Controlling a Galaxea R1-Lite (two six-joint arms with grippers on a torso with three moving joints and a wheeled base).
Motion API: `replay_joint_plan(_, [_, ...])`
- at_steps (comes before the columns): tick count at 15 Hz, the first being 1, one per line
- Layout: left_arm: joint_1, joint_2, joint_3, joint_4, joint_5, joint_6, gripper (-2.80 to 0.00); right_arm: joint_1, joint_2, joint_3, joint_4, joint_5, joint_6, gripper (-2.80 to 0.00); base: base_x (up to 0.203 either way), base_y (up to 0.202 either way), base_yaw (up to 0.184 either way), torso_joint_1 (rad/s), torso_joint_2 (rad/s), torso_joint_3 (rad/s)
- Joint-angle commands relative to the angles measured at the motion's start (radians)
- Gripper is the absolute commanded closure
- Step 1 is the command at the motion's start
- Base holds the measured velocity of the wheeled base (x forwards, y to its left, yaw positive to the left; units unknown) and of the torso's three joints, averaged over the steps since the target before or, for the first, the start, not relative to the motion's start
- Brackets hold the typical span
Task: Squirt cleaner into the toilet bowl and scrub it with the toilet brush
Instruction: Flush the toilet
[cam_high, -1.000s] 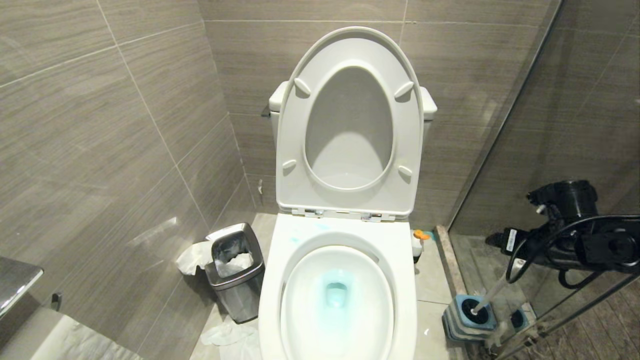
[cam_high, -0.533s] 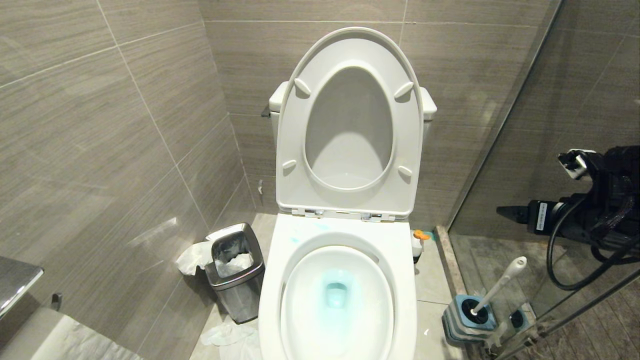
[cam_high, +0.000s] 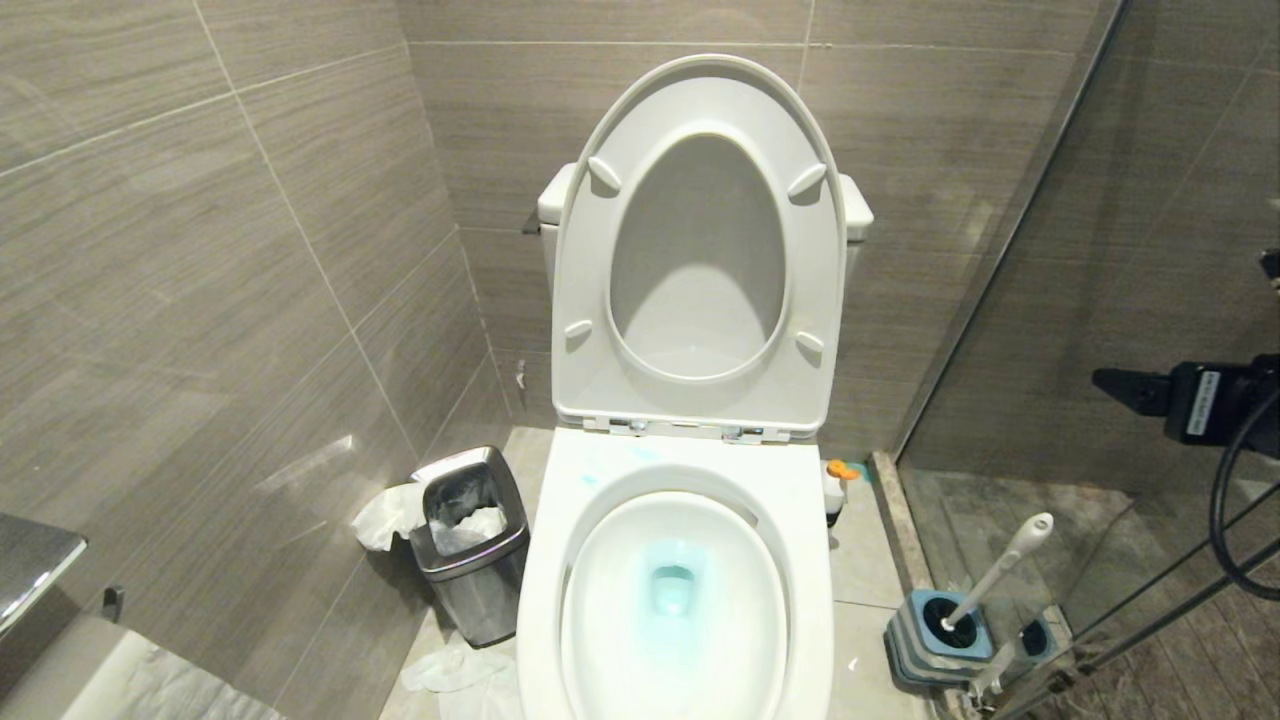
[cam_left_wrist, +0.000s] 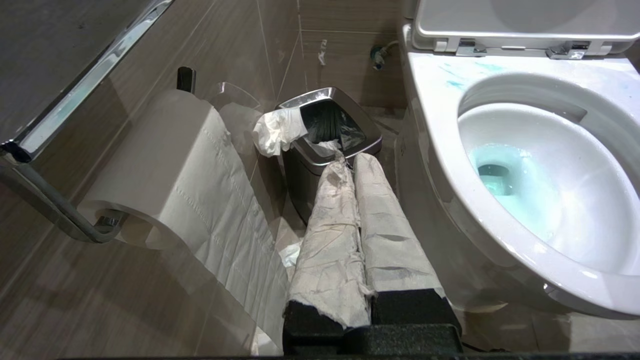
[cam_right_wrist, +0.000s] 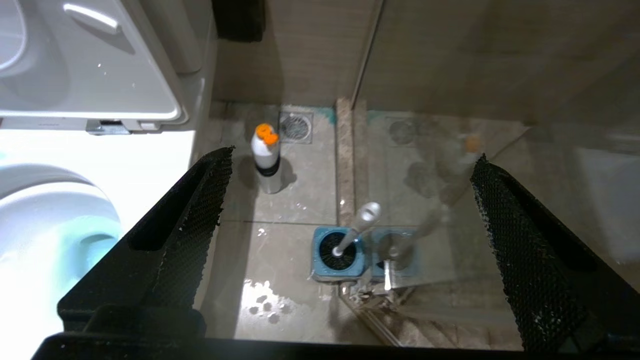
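Observation:
The white toilet bowl (cam_high: 540, 600) stands with seat and lid raised. Blue-tinted cleaner (cam_high: 672, 585) colours its water, and pale blue smears (cam_left_wrist: 455, 82) mark the rim. To the bowl's right the toilet brush (cam_high: 990, 580) leans in its grey-and-blue holder (cam_high: 935, 630), bristle head down and knob end free. High above it, at the head view's right edge, my right gripper (cam_high: 1130, 388) hangs open. The right wrist view looks down between its wide fingers (cam_right_wrist: 352, 157) at the brush (cam_right_wrist: 357, 227). Beside the bowl (cam_left_wrist: 440, 165) my left gripper (cam_left_wrist: 350, 160), wrapped in paper, is shut and empty.
A white bottle with an orange cap (cam_right_wrist: 265, 165) stands on the floor beside the bowl. A steel waste bin (cam_high: 470, 540) stuffed with paper sits left of the toilet. A glass shower partition (cam_high: 1050, 250) rises just behind the brush holder. A toilet-paper roll (cam_left_wrist: 170, 165) hangs on the left wall.
My right arm has risen and drawn back to the right, away from the brush handle. The brush stays leaning in its holder. The left arm has not moved.

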Motion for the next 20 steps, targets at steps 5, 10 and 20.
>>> replay_joint_plan(5, [0.000, 0.000, 0.002, 0.000, 0.000, 0.000, 0.00, 0.011, -0.446, 0.179, 0.016, 0.053, -0.037, -2.80, 0.000, 0.000, 0.000, 0.000, 0.00, 0.000])
replay_joint_plan(10, [0.000, 0.000, 0.002, 0.001, 0.000, 0.000, 0.00, 0.066, -0.622, 0.223, 0.016, 0.102, -0.051, 0.00, 0.000, 0.000, 0.000, 0.000, 0.00, 0.000])
replay_joint_plan(20, [0.000, 0.000, 0.002, 0.000, 0.000, 0.000, 0.00, 0.075, -0.974, 0.518, 0.012, 0.114, -0.048, 0.00, 0.000, 0.000, 0.000, 0.000, 0.00, 0.000])
